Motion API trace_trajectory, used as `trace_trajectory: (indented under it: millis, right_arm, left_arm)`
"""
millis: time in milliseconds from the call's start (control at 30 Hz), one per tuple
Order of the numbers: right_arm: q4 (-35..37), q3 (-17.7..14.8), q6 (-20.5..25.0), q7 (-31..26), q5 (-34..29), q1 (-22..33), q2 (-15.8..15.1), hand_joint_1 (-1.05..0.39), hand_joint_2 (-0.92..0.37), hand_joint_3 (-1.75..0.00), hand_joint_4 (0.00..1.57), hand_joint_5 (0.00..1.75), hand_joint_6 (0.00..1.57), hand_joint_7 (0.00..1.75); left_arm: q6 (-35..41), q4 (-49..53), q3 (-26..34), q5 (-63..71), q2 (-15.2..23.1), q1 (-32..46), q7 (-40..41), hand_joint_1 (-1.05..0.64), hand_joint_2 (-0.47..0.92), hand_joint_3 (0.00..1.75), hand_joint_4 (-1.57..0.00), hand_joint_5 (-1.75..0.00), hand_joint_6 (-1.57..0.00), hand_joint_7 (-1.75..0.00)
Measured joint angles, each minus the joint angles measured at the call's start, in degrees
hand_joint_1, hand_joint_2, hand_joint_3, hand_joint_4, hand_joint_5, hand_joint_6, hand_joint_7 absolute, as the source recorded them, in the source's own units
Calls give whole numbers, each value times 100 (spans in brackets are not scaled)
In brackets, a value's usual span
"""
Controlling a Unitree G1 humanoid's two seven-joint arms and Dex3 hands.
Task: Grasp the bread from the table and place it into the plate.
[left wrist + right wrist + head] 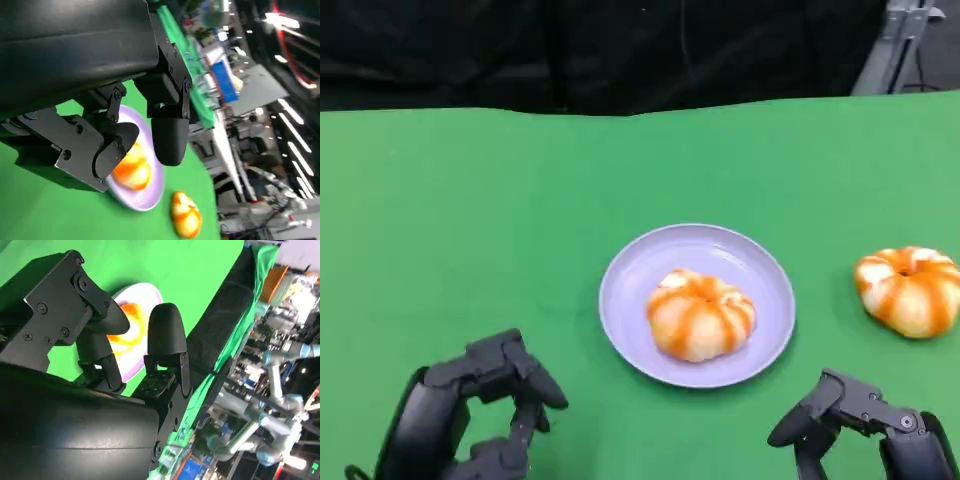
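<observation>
Head view: one bread point(701, 314) already lies in the plate point(630, 275); a second bread point(910, 290) sits on the green worktop point(470, 220) at the plate's 3 o'clock, ungrasped. Left hand point(480, 415) and right hand point(865, 425) hover nearly closed, holding nothing. Left wrist view: both breads show past the fingers point(167, 130). Right wrist view: the plated bread shows beyond the fingers point(165, 335).

Lighting's pretty even and bright over the green table point(470, 220), soft overhead stuff, so just faint shadows under the plate point(630, 300) and hands. Head view's a bit soft overall. Wrist views are worse: background totally blurred, ceiling lights point(285, 20) blown out into glare, and the bread point(131, 325) looks overexposed.
</observation>
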Motion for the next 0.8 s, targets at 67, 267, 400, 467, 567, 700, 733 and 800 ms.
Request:
trace_trajectory:
  millis: [67,267,400,467,567,700,733,800]
  right_arm:
    - [2,-24,-18,0,3,-55,-11,9,-28,-134,80,155,85,123]
    - [55,-88,-58,-1,7,-64,-50,8,-29,-133,78,155,84,123]
    - [57,-89,-102,0,14,-63,-51,8,-30,-133,78,155,84,123]
    - [57,-90,-103,0,15,-62,-51,8,-30,-132,78,156,84,123]
    - [58,-91,-104,0,15,-62,-51,8,-30,-132,78,156,84,123]
    - [58,-91,-104,0,15,-62,-51,8,-30,-132,78,156,84,123]
    - [58,-91,-104,0,15,-62,-51,8,-30,-132,78,156,84,123]
    - [58,-92,-105,0,15,-62,-51,8,-30,-132,78,156,84,123]
  left_arm:
    - [0,0,11,20,-41,4,0,9,36,144,-82,-175,-77,-156]
    - [0,2,20,134,-204,13,6,11,35,144,-83,-175,-78,-152]
    - [-1,6,51,230,-275,37,6,11,35,144,-83,-175,-78,-152]
    - [-1,6,71,235,-284,44,6,11,35,144,-83,-175,-78,-152]
    - [-1,6,81,238,-294,45,6,11,35,144,-83,-175,-78,-151]
    - [-1,6,86,240,-302,45,6,11,35,144,-83,-175,-78,-151]
    - [-1,6,87,240,-305,45,6,11,35,144,-83,-175,-78,-151]
    - [-1,6,88,242,-308,45,6,11,35,144,-83,-175,-78,-151]
